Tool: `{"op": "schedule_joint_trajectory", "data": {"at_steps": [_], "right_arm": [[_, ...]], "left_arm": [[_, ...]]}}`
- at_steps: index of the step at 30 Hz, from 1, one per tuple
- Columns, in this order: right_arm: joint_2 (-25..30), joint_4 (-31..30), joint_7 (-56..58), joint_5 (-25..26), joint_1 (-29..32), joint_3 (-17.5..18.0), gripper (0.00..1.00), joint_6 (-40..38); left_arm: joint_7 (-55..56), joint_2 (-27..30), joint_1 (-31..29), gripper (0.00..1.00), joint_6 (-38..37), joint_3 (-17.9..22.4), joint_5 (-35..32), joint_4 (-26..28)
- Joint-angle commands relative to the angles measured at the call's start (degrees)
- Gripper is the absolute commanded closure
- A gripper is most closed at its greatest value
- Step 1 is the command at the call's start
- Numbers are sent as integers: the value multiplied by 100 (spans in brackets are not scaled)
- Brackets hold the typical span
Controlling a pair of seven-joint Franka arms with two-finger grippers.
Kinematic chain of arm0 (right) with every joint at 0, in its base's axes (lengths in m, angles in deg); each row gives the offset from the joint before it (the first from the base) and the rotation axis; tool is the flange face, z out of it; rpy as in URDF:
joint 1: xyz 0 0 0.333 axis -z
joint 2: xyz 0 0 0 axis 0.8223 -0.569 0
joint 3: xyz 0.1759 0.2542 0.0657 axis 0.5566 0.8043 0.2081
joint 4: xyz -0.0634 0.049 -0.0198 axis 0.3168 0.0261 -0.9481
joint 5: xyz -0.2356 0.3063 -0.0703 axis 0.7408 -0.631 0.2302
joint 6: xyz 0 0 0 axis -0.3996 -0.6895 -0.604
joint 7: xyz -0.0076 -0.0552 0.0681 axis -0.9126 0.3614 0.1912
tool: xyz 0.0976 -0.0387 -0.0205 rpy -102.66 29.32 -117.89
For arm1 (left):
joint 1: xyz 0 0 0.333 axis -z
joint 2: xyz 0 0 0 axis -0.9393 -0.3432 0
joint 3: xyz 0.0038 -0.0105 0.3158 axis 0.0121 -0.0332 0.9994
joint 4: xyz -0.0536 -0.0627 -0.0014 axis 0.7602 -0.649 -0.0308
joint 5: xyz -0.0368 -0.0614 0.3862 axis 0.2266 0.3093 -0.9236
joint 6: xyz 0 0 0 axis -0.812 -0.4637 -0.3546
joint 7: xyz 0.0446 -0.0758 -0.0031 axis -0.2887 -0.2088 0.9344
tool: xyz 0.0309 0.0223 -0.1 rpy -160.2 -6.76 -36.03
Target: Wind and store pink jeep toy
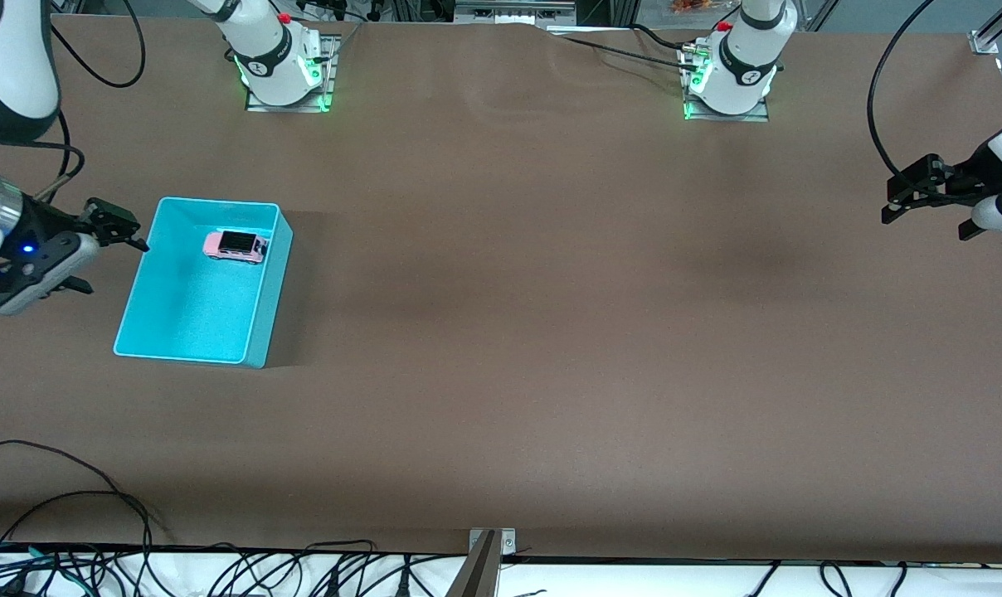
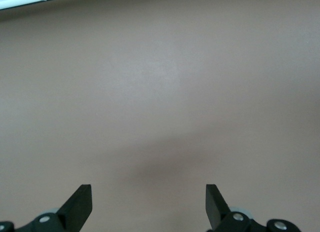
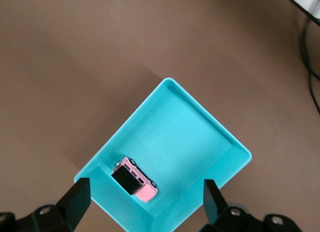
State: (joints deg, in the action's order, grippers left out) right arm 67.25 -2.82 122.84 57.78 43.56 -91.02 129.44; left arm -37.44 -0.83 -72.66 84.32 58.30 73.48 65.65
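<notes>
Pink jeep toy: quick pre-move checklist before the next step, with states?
1. pink jeep toy inside the turquoise bin, at the end farther from the front camera: ok.
2. Jeep upright on its wheels, black roof up: ok.
3. right tool open, holding nothing, up beside the bin at the right arm's end of the table: ok.
4. left tool open and empty, waiting over bare table at the left arm's end: ok.
5. Jeep already wound: cannot tell.
6. Nothing else in the bin with the jeep: ok.
</notes>
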Motion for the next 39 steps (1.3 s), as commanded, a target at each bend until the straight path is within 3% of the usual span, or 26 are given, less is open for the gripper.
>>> {"op": "schedule_joint_trajectory", "data": {"at_steps": [1, 8, 16, 29, 34, 39], "right_arm": [[-121, 458, -1213, 107, -2, -32, 0, -210], [-121, 749, -2559, 309, 24, -32, 0, -227], [238, 679, -3052, 678, -11, -6, 0, -561], [1724, -973, -3315, 933, -20, 117, 0, -403], [1830, -1114, -3588, 986, -20, 223, 0, -342], [1584, -921, -3606, 969, -20, 232, 0, -157]], "left_arm": [[-24, -74, -26, 0, -112, 7, 138, -188], [-24, -74, -26, 0, -112, 16, 138, -188], [-24, -74, -26, 0, -112, 16, 147, -188], [-24, -74, -8, 0, -112, 7, 138, -188], [-24, -74, -17, 0, -112, 7, 147, -188], [-24, -74, -17, 0, -112, 7, 146, -188]]}}
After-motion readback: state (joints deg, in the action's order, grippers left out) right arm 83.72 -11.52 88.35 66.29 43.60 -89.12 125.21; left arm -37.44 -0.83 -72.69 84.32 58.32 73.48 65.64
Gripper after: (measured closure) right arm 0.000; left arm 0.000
